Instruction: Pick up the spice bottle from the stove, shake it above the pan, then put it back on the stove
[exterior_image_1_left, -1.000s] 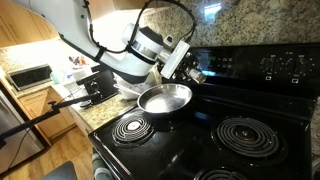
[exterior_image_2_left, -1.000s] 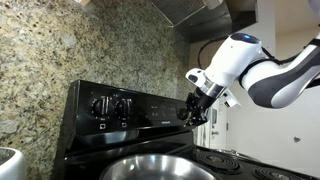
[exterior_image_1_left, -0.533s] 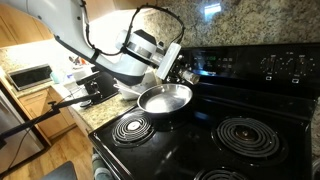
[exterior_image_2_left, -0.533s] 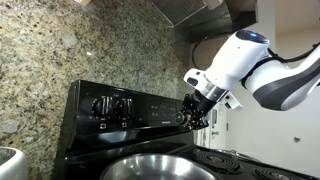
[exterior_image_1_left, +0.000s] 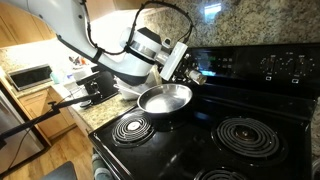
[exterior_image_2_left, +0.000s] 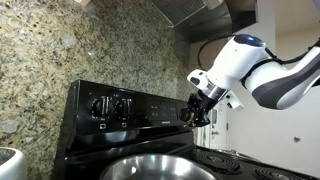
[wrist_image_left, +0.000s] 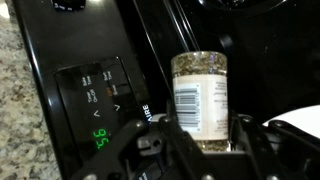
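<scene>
My gripper (wrist_image_left: 200, 135) is shut on the spice bottle (wrist_image_left: 201, 95), a small clear jar with a white barcode label and speckled pale contents; its cap end is hidden between the fingers. In both exterior views the gripper (exterior_image_1_left: 190, 72) (exterior_image_2_left: 197, 112) holds it in the air beside and above the silver pan (exterior_image_1_left: 165, 98) (exterior_image_2_left: 155, 168). The pan sits on a rear burner of the black stove (exterior_image_1_left: 230, 160). The stove's back control panel (wrist_image_left: 95, 95) is left of the bottle in the wrist view.
Granite backsplash (exterior_image_2_left: 60, 50) rises behind the stove. Coil burners (exterior_image_1_left: 132, 126) (exterior_image_1_left: 248, 135) lie in front of the pan. A counter with a toaster oven (exterior_image_1_left: 30, 76) and small items stands beside the stove. A range hood (exterior_image_2_left: 195, 10) hangs above.
The gripper with the bottle shifted toward the pan half a second ago, then swung back to about where it was a second ago, a shaking motion.
</scene>
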